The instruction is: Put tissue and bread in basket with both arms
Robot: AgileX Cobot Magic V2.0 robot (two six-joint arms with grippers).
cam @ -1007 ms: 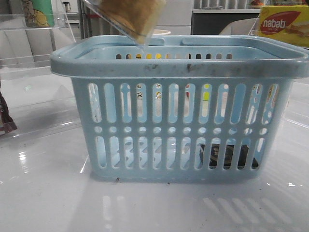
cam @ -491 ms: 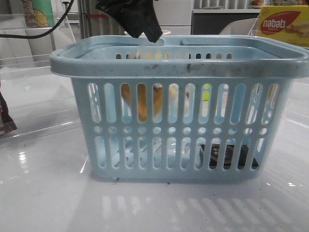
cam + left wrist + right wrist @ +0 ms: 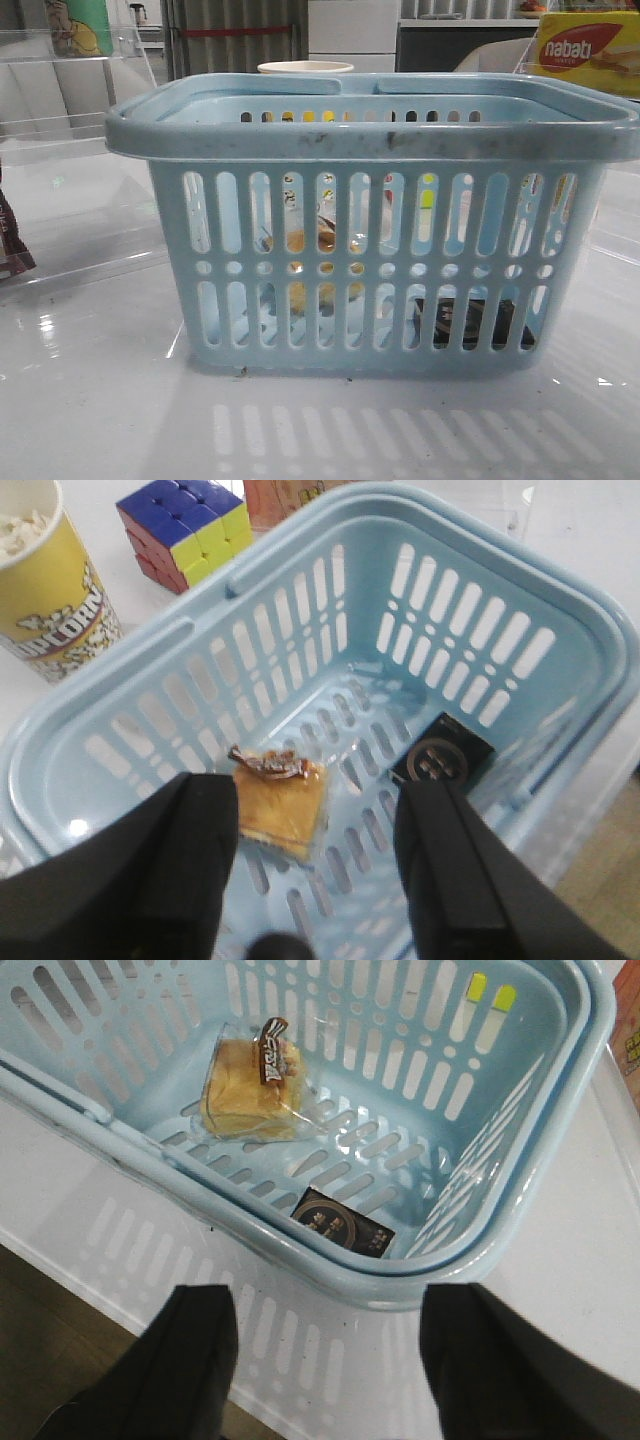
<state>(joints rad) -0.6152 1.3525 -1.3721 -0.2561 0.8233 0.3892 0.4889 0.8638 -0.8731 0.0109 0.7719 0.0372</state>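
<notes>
The light blue basket (image 3: 370, 135) stands mid-table. Inside it the bread (image 3: 282, 805), tan in a clear bag with a dark label strip, lies on the floor of the basket (image 3: 600, 630). The dark tissue (image 3: 443, 760) pack lies flat in the corner near it. Through the front slots the bread (image 3: 296, 242) and tissue (image 3: 470, 320) both show. My left gripper (image 3: 318, 790) hovers open above the basket, nothing between its fingers. My right gripper (image 3: 330, 1305) is open and empty over the table outside the basket's rim (image 3: 330, 1270), with bread (image 3: 245, 1095) and tissue (image 3: 343, 1226) beyond it.
A yellow popcorn cup (image 3: 45, 580) and a Rubik's cube (image 3: 185, 530) stand just outside the basket. A yellow nabati box (image 3: 585, 50) sits at the back right. A brown-and-white packet (image 3: 12, 245) lies at the far left, by clear acrylic shelves.
The bread hung above the basket a second ago, then dropped inside as the left gripper opened. It now lies on the basket floor, and the gripper has left the front view.
</notes>
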